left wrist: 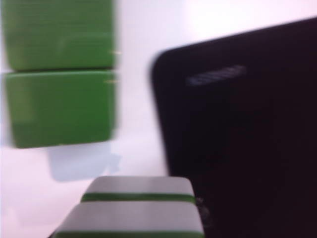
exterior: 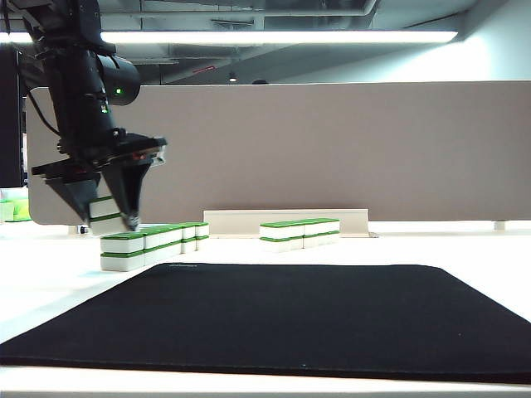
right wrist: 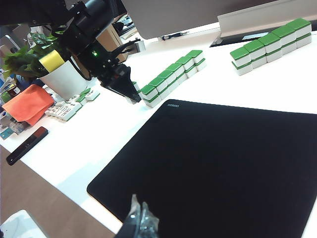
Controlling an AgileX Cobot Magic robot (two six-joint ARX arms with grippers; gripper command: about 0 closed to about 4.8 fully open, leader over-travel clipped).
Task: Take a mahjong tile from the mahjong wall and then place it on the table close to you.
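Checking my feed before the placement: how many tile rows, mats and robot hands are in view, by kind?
Tile rows on the table: 2 (near row, far row)
Black mat: 1
Robot hands: 2 (left hand above the near row's end, closed on tiles; right hand over the mat's edge)
Total: 5
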